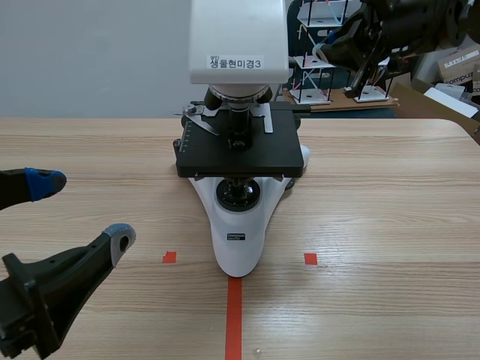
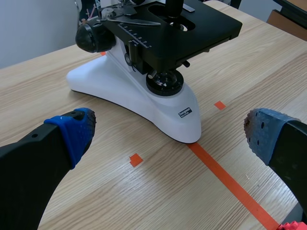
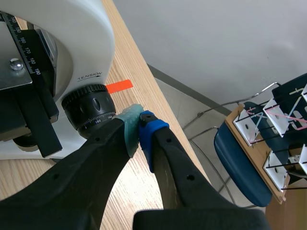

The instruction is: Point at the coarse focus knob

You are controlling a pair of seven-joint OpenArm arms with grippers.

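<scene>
A: Where's the knob (image 3: 91, 112)?
B: Low on the microscope's (image 1: 238, 150) side, on its white frame. The right gripper (image 3: 139, 127) is right at it, fingers closed tip to tip with nothing between them. The green pad (image 3: 128, 125) sits just beside the knob's ridged rim; touching or not, I can't tell
A: So how would you finish the pointing well?
B: I'd judge it nearly there. Aim the tips at the big outer ring, not the smaller cap in its middle, which is likely the fine one. Don't press: a shove could turn the ring and shift the stage. Closed fingers make one clear pointer, so there's no need to spread them
A: And the left gripper (image 1: 82, 210)?
B: Wide open, holding nothing, low in front of the microscope and off to its left, well apart from it. Best left there, out of the way
A: The surface?
B: A pale wood-grain bench (image 1: 390, 225), with an orange-red tape line (image 1: 234, 315) running up to the microscope's foot and a small square on either side
A: The room?
B: A grey wall (image 1: 90, 52) behind the microscope. Behind it and to its right are a blue chair (image 3: 240, 163), white wire frames (image 1: 311, 62) on a board, and a cardboard box (image 1: 459, 64)
</scene>
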